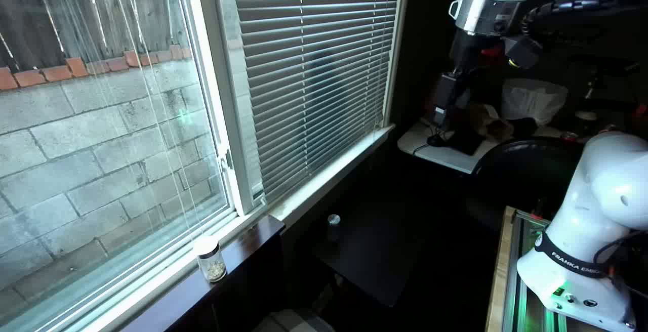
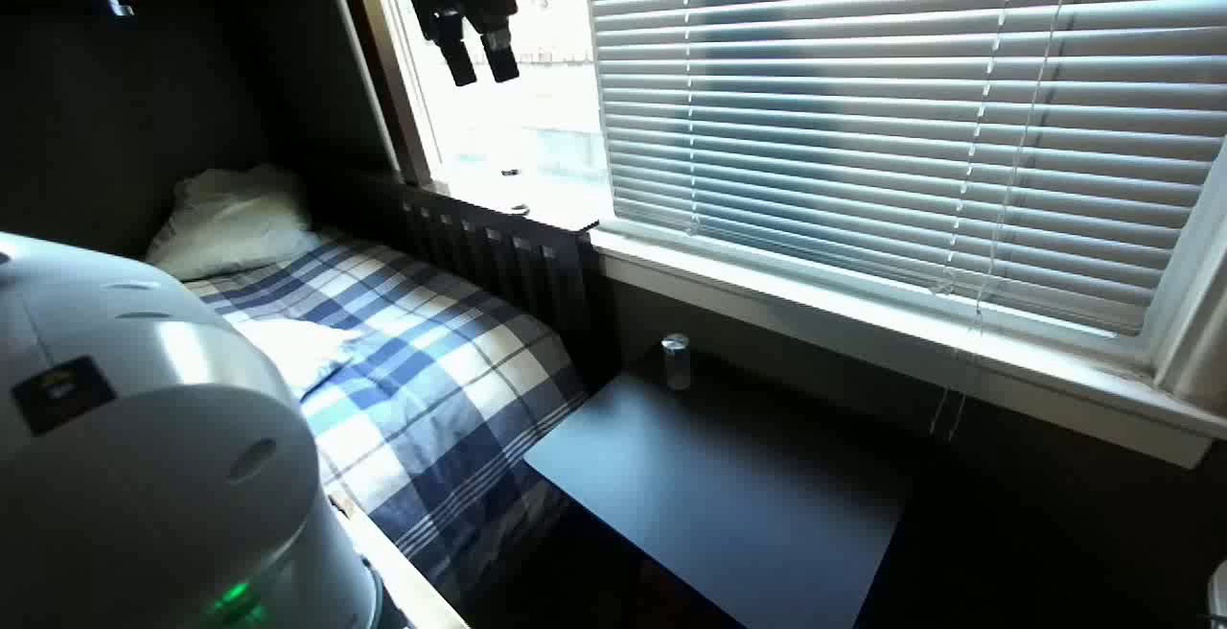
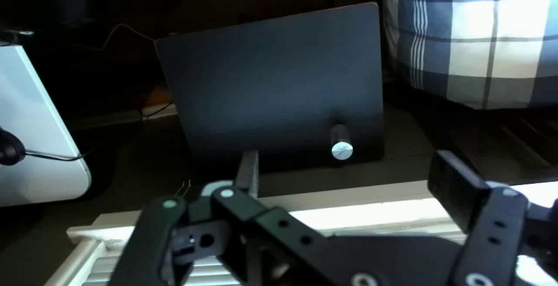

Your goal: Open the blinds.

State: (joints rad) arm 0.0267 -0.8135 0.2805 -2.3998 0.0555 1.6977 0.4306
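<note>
Grey-white venetian blinds [image 2: 882, 121]: lowered, we judge, for shade.
Black hand [image 3: 349, 175]: spread wide, empty, presumably to allow grasping.

A dark, smooth, rectangular table [image 2: 709, 495] takes up the lower middle of the frame in an exterior view, its surface catching a dull bluish sheen. One small cylinder [image 2: 677, 361] with a shiny top stands upright on it, at its upper end there and near its lower right corner in the wrist view.
</note>
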